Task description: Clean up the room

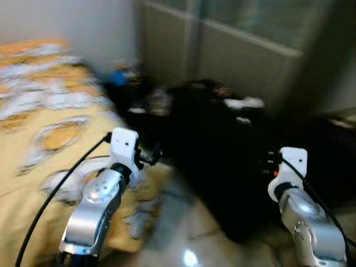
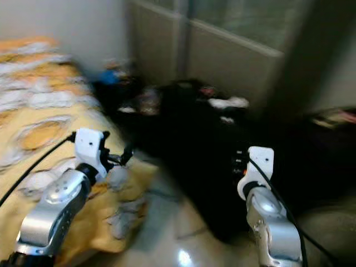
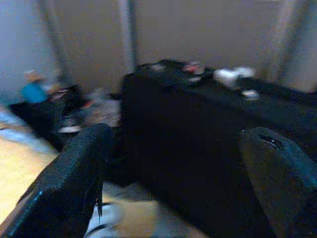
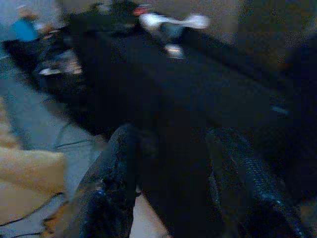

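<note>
My left claw [image 3: 173, 173] spread, empty; right claw [image 4: 173, 178] too. Blurred view (walking): could clip black counter [image 1: 222, 161] mid-frame.

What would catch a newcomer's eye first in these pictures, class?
The yellow bedspread fills the robot's left, its corner hanging down to the floor. A big black block stands ahead with small white things on top. Both hands, left and right, are open and empty, held out low in front.

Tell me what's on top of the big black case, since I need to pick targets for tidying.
On the black case lie a white crumpled item and a small reddish thing; blur hides what they are.
</note>
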Available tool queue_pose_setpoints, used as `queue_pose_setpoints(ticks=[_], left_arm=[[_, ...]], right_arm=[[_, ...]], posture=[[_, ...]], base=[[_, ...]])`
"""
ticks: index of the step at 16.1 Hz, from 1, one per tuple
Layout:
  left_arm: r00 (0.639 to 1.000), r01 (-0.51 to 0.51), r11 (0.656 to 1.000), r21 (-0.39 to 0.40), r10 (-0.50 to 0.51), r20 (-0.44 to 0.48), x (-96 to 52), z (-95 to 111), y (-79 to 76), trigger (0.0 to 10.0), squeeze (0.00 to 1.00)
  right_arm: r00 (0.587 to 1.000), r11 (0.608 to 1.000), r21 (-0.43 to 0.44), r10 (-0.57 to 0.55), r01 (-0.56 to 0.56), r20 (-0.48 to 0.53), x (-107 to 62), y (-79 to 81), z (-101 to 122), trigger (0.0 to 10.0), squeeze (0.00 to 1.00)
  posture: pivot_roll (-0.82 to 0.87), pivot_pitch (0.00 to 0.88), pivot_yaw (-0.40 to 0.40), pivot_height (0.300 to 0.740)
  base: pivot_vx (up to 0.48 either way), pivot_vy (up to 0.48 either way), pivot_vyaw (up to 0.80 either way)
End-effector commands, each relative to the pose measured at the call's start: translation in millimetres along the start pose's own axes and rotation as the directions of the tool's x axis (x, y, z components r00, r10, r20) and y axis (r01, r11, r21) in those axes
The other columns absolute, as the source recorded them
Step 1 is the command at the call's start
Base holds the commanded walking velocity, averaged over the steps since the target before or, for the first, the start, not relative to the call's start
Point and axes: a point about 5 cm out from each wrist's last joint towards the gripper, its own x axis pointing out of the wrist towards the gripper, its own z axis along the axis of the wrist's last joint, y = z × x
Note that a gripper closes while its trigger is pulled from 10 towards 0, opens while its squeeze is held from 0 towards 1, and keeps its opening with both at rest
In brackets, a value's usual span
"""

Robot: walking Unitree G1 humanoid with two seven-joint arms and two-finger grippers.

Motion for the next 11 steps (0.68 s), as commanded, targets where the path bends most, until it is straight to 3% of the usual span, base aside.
queue_pose_setpoints(ticks=[1, 4, 11], left_arm=[[1.0, -0.01, 1.0, -0.013, 0.009, -0.028, 1.3, -1.9, 3.6, 10.0, 0.0], [1.0, -0.021, 1.0, -0.005, 0.021, -0.022, 2.6, -2.5, 4.0, 10.0, 0.0], [0.998, -0.036, 0.999, -0.001, 0.036, -0.047, -0.4, -6.6, 6.4, 10.0, 0.0]], right_arm=[[1.0, 1.0, -0.008, 0.011, -0.011, 0.016, -0.3, 3.6, 5.1, 10.0, 0.0], [1.0, 1.0, -0.006, 0.017, -0.017, 0.019, 0.3, 6.8, 6.6, 10.0, 0.0], [1.0, 0.999, -0.035, 0.005, -0.006, -0.011, 6.2, 2.1, 5.0, 10.0, 0.0]], posture=[[-0.02, 0.0, 0.022, 0.74], [-0.02, 0.0, 0.018, 0.74], [-0.01, 0.0, 0.004, 0.74]], base=[[0.0, 0.289, -0.8], [0.0, 0.26, -0.8], [0.0, 0.0, 0.0]])
